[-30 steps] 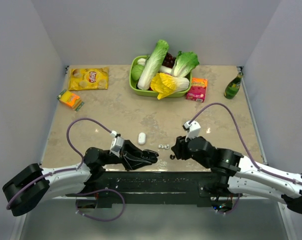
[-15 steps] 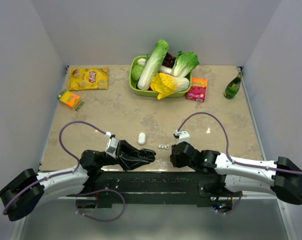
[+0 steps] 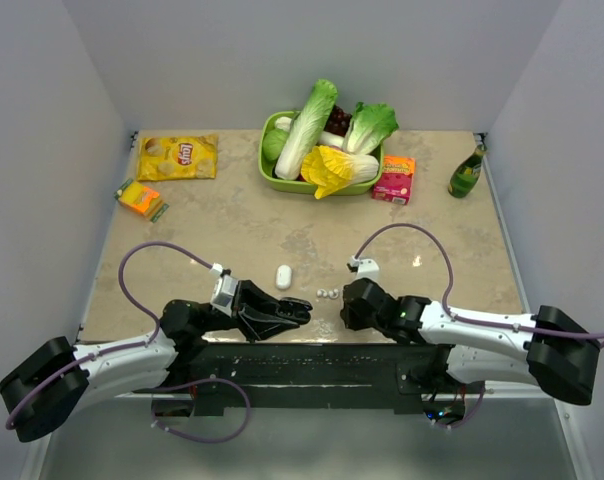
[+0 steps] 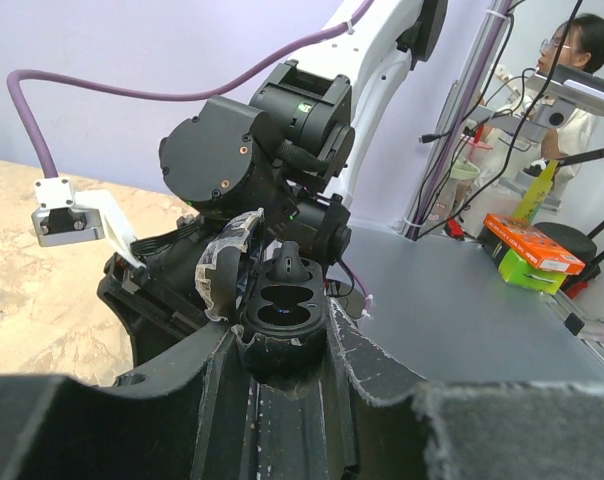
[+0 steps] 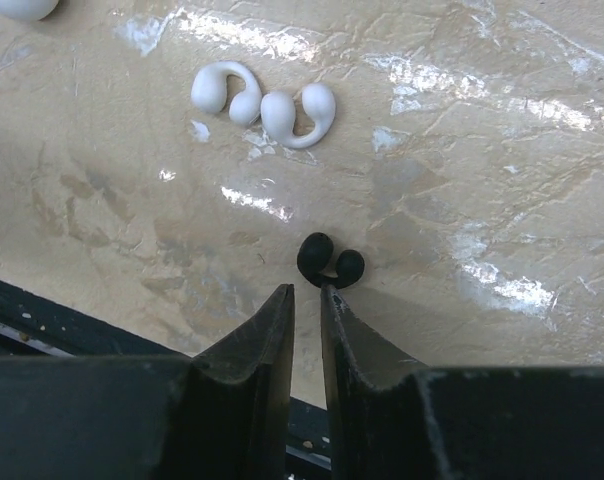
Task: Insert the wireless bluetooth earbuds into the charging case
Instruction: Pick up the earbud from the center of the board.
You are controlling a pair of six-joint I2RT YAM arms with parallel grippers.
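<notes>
Top view: chip bag (image 3: pixel 178 157) upper left, snack pack (image 3: pixel 140 198) just below it. Basket (image 3: pixel 266 170) top centre, box (image 3: pixel 393 179) right beside it, bottle (image 3: pixel 466 172) far right. Closed case (image 3: pixel 283 276) mid-table, earbud pair (image 3: pixel 327 293) to its lower right. A lone earbud (image 5: pixel 330 262) lies just past the right gripper (image 5: pixel 304 290) tips. Open case (image 4: pixel 280 310) sits in the left gripper (image 4: pixel 282 340).

Left arm (image 3: pixel 112 355) and right arm (image 3: pixel 482 335) wore white shells, black joints; purple cables (image 3: pixel 132 265) looped toward twelve o'clock; fingers (image 5: pixel 247 345) were black.

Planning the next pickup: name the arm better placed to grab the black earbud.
Right. The right fingers point at the black earbud, tips almost touching; the left fingers are shut on the open black case.
</notes>
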